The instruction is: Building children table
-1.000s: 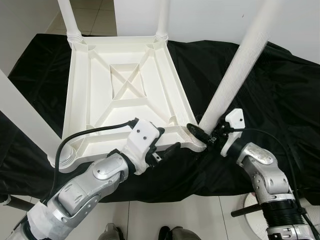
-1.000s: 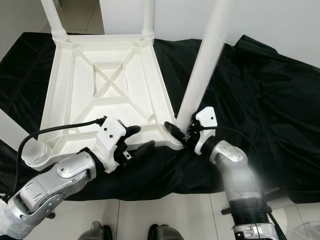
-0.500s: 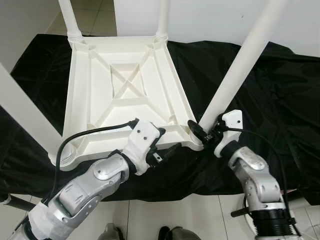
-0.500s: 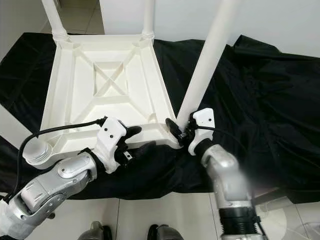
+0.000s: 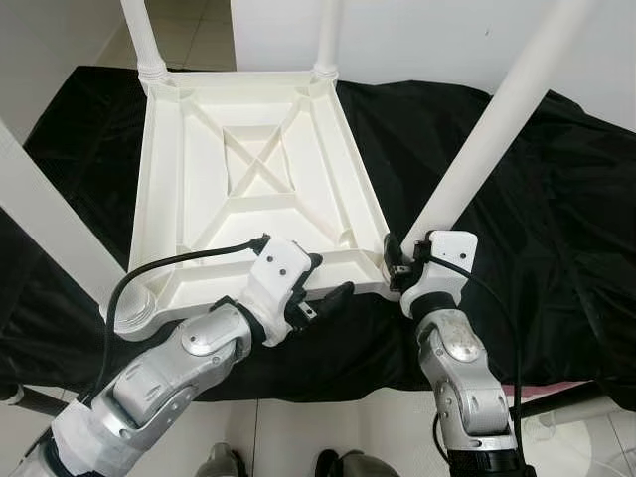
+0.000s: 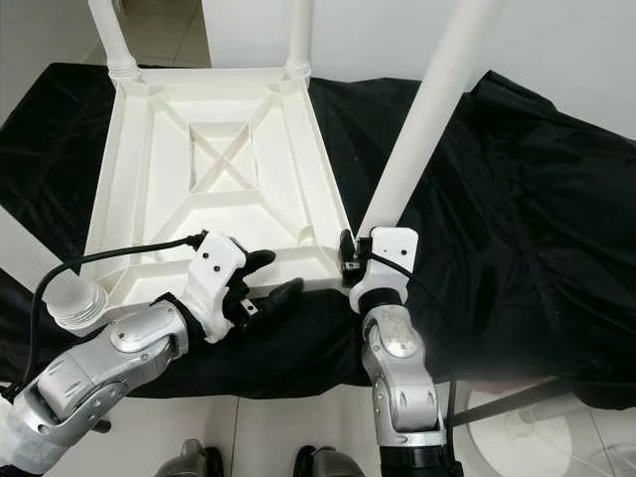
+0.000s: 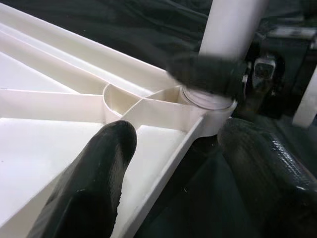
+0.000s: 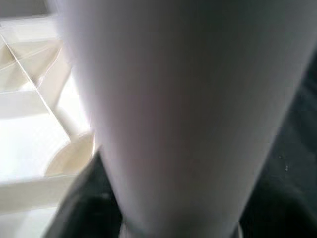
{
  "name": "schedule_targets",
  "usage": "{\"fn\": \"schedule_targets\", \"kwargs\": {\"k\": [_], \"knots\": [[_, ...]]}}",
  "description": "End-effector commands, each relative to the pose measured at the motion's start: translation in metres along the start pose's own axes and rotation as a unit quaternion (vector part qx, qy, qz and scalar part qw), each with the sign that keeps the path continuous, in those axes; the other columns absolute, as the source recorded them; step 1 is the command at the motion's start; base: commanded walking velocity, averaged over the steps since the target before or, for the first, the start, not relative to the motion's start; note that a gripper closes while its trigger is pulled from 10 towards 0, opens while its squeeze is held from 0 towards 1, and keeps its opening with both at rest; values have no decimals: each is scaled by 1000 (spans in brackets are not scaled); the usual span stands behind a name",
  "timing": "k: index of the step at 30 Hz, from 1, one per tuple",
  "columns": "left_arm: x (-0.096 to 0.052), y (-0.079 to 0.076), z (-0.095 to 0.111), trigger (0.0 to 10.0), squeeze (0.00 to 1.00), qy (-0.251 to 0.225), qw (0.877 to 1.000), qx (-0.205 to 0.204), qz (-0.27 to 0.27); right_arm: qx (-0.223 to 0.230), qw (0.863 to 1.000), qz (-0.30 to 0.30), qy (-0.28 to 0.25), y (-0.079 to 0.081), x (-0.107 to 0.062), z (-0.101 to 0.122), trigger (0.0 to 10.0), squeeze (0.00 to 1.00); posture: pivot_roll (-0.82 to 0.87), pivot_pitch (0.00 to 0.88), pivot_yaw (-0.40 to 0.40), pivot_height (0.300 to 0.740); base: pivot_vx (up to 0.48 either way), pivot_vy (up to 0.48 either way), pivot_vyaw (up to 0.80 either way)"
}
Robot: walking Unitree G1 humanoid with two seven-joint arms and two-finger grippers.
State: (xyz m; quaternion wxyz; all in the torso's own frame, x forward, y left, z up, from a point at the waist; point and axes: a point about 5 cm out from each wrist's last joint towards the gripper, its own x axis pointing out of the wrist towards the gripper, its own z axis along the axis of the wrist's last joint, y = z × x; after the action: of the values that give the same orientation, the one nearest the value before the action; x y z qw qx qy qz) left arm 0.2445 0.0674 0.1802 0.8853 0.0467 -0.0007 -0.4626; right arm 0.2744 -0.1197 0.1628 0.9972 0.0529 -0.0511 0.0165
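The white table top (image 5: 248, 189) lies upside down on a black cloth (image 5: 556, 219), so its corner holes face up for the legs. The near right leg (image 5: 492, 129) stands in its corner hole, leaning a bit. The right gripper (image 5: 397, 266) squeezes that leg right at the corner, likely to turn or push it in. The left gripper (image 5: 323, 283) sits open over the table top's near rim, one finger inside and one outside, likely to stop the top from sliding. Two more legs (image 5: 139, 35) stand at the far corners, and another at the near left corner. The right leg is close to the left gripper's fingers, so there is little room there.
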Motion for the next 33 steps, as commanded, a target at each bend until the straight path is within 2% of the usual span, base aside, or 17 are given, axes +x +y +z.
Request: {"fn": "schedule_targets", "kwargs": {"k": [1, 4, 6, 7, 8, 11, 14, 18, 24, 28, 29, 31, 32, 33], "knots": [[-2, -19, -1, 10000, 0, 3, 991, -1, -137, 34, 999, 21, -5, 2, -1, 1, 10000, 1000, -46, 170, -41, 740, 0, 0, 0], [-1, -20, -1, 10000, 0, 3, 990, -1, -139, 38, 999, 31, -11, -1, 0, 3, 10000, 1000, -46, 170, -41, 740, 0, 0, 0], [-1, -19, 0, 10000, 0, 1, 990, -6, -139, 25, 996, 86, -10, -7, -2, 6, 10000, 1000, -51, 169, -38, 740, 0, 0, 0], [-1, -19, 0, 10000, 0, 1, 990, -6, -139, 25, 996, 86, -10, -7, -2, 6, 10000, 1000, -51, 169, -38, 740, 0, 0, 0], [-1, -20, -1, 10000, 0, 3, 990, -8, -143, -8, 989, 145, -8, -20, -4, 7, 10000, 0, -56, 167, -37, 740, 0, 0, 0], [-1, -21, -1, 10000, 0, 5, 989, -7, -145, -23, 985, 172, -10, -27, -5, 10, 10000, 0, -59, 169, -36, 740, 0, 0, 0], [-1, -22, 0, 10000, 0, 3, 989, -11, -149, -34, 966, 256, -11, -30, -3, 16, 10000, 0, -62, 169, -37, 740, 0, 0, 0], [-1, -24, 0, 10000, 0, 2, 988, -12, -151, -43, 950, 309, -1, -35, 5, 19, 10000, 0, -62, 169, -39, 740, 0, 0, 0], [0, -24, -1, 10000, 0, 3, 989, -11, -150, -69, 938, 341, 8, -36, 18, 18, 10000, 0, -54, 172, -42, 740, 0, 0, 0], [0, -24, -1, 10000, 0, 3, 989, -11, -149, -70, 935, 349, 12, -36, 20, 18, 10000, 0, -54, 172, -42, 740, 0, 0, 0], [0, -24, -1, 10000, 0, 2, 989, -11, -147, -75, 933, 352, 19, -37, 21, 16, 4627, 0, -52, 171, -45, 740, 0, 0, 0], [0, -24, -1, 10000, 0, 2, 989, -11, -147, -75, 933, 352, 19, -37, 21, 16, 4627, 0, -52, 171, -45, 740, 0, 0, 0], [-1, -23, -2, 10000, 0, 4, 989, -11, -144, -74, 932, 354, 31, -41, 18, 11, 0, 0, -48, 165, -55, 740, 0, 0, 0], [-2, -21, -4, 10000, 0, 8, 990, -8, -140, -67, 934, 348, 39, -45, 14, 7, 0, 0, -47, 158, -52, 740, 0, 0, 0]]}}
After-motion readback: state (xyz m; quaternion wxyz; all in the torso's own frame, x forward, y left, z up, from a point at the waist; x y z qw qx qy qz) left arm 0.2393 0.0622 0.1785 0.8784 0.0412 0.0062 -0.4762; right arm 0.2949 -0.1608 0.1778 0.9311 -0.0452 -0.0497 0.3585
